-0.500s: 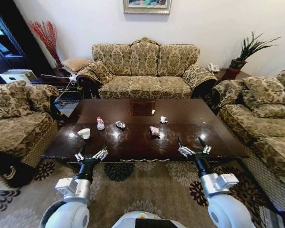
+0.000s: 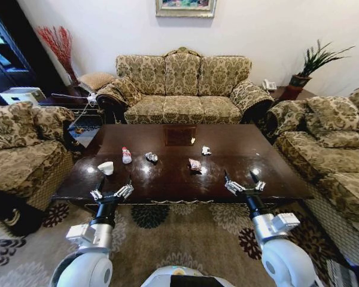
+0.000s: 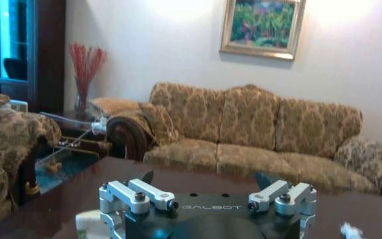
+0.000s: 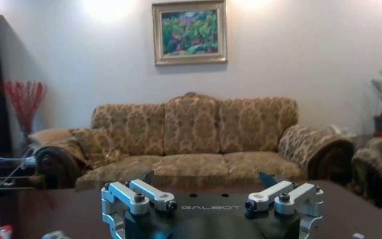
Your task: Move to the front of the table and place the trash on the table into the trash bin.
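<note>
We held both grippers, left (image 2: pixel 112 186) and right (image 2: pixel 244 181), jaws released, above the table's (image 2: pixel 275 179) near edge; trash scattered mid-table: cup (image 2: pixel 106 168) near the left edge, bottle (image 2: pixel 126 155), wrappers (image 2: pixel 195 165); judged light, crushable; pinch crumpled folds.

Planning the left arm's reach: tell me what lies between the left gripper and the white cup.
Head view: only bare table top lies between the left gripper, open at the near edge, and the white cup. The bottle stands farther back, off that line.
</note>
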Tool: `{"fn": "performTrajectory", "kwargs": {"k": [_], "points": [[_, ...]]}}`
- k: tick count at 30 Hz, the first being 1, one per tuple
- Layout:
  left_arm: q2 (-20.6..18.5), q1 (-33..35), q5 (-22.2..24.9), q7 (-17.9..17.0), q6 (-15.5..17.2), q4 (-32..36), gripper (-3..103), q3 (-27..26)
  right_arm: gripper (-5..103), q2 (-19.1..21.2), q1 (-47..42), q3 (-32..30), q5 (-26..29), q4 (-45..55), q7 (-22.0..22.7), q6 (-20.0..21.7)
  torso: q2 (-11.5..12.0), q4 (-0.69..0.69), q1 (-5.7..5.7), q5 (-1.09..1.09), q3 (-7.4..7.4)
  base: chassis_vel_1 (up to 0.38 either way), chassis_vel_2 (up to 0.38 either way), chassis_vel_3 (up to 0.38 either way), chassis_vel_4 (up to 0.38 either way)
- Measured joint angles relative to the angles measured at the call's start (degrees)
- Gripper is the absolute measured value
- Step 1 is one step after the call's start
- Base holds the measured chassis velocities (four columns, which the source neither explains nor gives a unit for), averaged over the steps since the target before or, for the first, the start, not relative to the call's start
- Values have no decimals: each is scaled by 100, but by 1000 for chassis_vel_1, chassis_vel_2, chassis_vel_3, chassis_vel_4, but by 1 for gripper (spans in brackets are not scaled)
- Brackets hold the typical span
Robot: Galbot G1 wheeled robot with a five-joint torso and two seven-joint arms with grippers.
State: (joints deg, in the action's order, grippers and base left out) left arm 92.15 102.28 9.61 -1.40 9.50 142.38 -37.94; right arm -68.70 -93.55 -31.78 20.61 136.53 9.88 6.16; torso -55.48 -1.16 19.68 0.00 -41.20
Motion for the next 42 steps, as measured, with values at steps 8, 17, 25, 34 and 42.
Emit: {"fn": "performTrajectory", "kwargs": {"k": [8, 17, 25, 34, 42], "points": [[-1, 196, -388, 167, 111, -95, 100, 26, 100, -40, -34, 87, -240, -180, -171, -442, 0, 0, 0, 0, 0, 0, 0, 0, 0], [0, 100, -342, 97, 169, -266, 100, 15, 100, -52, -97, 113, -346, -212, -265, -582, 0, 0, 0, 1, 0, 0, 0, 0, 0], [0, 74, -301, 28, 183, -321, 100, -4, 100, -64, -121, 130, -346, -224, -282, -687, 0, 1, 0, 1, 0, 95, 78, -105, -108], [-3, 17, -209, -98, 271, -350, 100, -132, 100, -64, -116, 150, -341, -318, -432, -944, 0, 0, 0, -1, 0, 233, 247, -240, -244], [-3, 50, -154, -212, 308, -417, 100, -211, 100, -92, -71, 150, -366, -368, -579, -1064, 0, 0, 0, 1, 0, 118, 109, -92, -100]]}}
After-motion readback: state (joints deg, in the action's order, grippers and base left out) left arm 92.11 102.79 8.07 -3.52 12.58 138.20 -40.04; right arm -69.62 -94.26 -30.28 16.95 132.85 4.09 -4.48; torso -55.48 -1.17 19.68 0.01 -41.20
